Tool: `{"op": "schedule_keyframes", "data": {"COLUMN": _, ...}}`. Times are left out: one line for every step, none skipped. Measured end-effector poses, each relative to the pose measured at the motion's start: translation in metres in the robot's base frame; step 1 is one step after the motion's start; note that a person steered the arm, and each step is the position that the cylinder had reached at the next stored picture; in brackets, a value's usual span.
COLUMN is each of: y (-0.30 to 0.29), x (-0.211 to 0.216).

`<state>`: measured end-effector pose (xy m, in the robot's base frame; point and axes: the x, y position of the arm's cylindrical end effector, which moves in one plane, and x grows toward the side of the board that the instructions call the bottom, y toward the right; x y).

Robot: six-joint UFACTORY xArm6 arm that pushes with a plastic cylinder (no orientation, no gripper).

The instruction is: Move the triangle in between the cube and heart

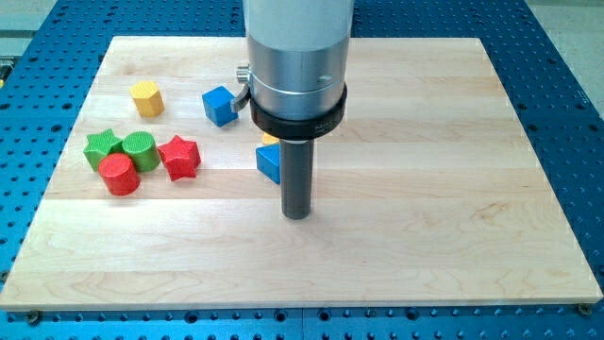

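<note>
The blue triangle (pixel 269 162) lies near the board's middle, partly hidden behind my rod. My tip (pixel 297 215) rests on the board just right of and below it, close to touching. The blue cube (pixel 219 105) sits up and to the left of the triangle. A sliver of a yellow block (pixel 270 139) peeks out just above the triangle, mostly hidden by the arm; its shape cannot be made out. No heart shape is plainly visible.
A yellow hexagon block (pixel 146 97) sits at upper left. A cluster at the left holds a green star (pixel 102 146), a green cylinder (pixel 140 150), a red cylinder (pixel 120 175) and a red star (pixel 179 157). The wooden board (pixel 425 236) lies on a blue perforated table.
</note>
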<state>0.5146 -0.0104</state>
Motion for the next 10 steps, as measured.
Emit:
{"op": "schedule_keyframes", "data": {"y": -0.005, "x": -0.064}}
{"op": "schedule_keyframes", "data": {"y": -0.005, "x": -0.11}}
{"op": "schedule_keyframes", "data": {"y": -0.005, "x": -0.11}}
{"op": "schedule_keyframes", "data": {"y": -0.005, "x": -0.098}}
{"op": "schedule_keyframes", "data": {"y": -0.017, "x": -0.057}}
{"op": "schedule_keyframes", "data": {"y": -0.048, "x": -0.052}}
{"op": "schedule_keyframes", "data": {"y": -0.072, "x": -0.043}}
{"op": "schedule_keyframes", "data": {"y": -0.069, "x": -0.08}}
{"op": "schedule_keyframes", "data": {"y": -0.065, "x": -0.117}}
{"op": "schedule_keyframes", "data": {"y": -0.048, "x": -0.062}}
